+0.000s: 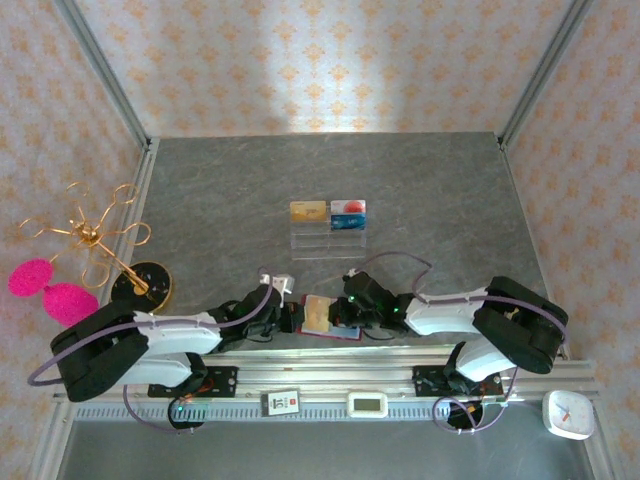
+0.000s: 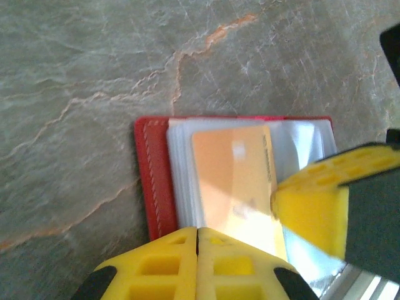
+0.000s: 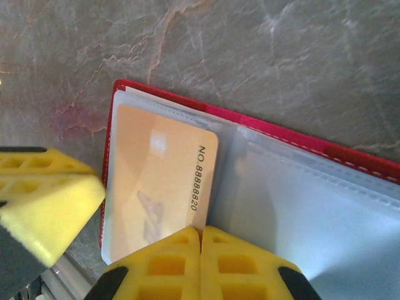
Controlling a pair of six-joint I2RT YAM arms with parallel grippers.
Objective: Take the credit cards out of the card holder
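Since the holder [image 1: 330,318] lies opened flat at the 6 o'clock edge of the table [image 1: 200,200], midway between the two arm bases, either arm reaches it with little stretch. Red cover down, clear sleeves [image 3: 300,206] up. One orange card [image 3: 159,181] sits in the top pocket with its number strip readable, not yet drawn out. No other card can be made out behind the cloudy plastic. The left gripper [image 2: 197,262] comes in from the holder's 9 o'clock. Its pads are pressed together with no gap and its tips are at the card's near edge. I cannot tell whether a sliver of card or plastic is caught between them. The right gripper [image 3: 200,262] comes in from 3 o'clock, likewise closed tight. Its tips are at the seam between the card's page and the next clear page, and any hold there is equally unclear. Judgement: working from opposite sides lets one arm pin the holder while the other draws the card, since the light holder would otherwise slide along. Risk: the pads are crowded close and the plastic is slippery. At the holder's 12 o'clock and well apart, a clear stand [image 1: 328,243] shows three cards, likely where drawn cards go.
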